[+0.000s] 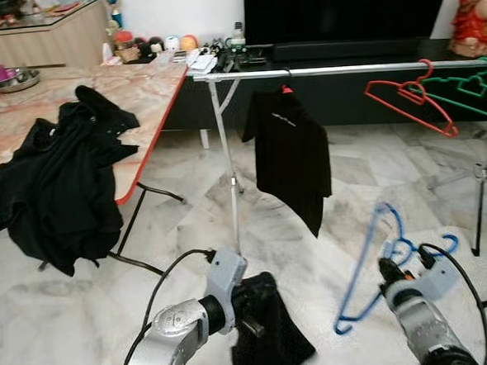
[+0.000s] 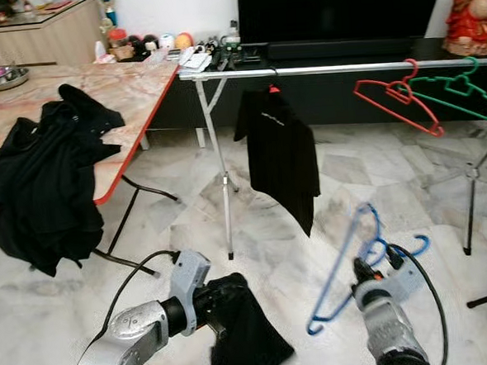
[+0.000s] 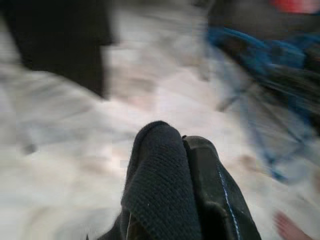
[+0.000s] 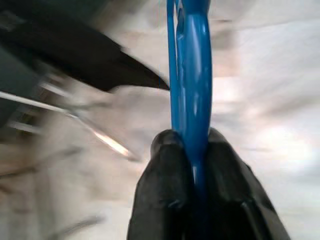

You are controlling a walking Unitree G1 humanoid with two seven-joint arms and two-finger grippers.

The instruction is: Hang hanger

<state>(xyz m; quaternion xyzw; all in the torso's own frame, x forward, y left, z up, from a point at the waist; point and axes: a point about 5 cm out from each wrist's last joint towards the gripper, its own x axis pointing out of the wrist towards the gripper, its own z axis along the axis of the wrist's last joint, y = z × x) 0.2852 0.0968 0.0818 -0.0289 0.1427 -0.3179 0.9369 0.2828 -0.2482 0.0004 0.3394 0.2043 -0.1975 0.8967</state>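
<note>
Hanger (image 1: 373,265) — blue, lower right of the frame — sits clamped in the right pincer (image 4: 192,150). Left pincer (image 3: 182,145), lower centre, grips a black garment (image 1: 265,330) — below the rail (image 1: 336,70).

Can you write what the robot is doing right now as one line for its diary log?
left gripper: shut on black garment | right gripper: shut on blue hanger | rail: black shirt, red hanger, green hanger hanging

I see open room on the silver metal rail (image 1: 344,70) between the hanging black shirt (image 1: 291,156) and the red plastic hanger (image 1: 408,96); the green plastic hanger (image 1: 469,90) crowds its right end, marble table (image 1: 151,93) blocks left
</note>
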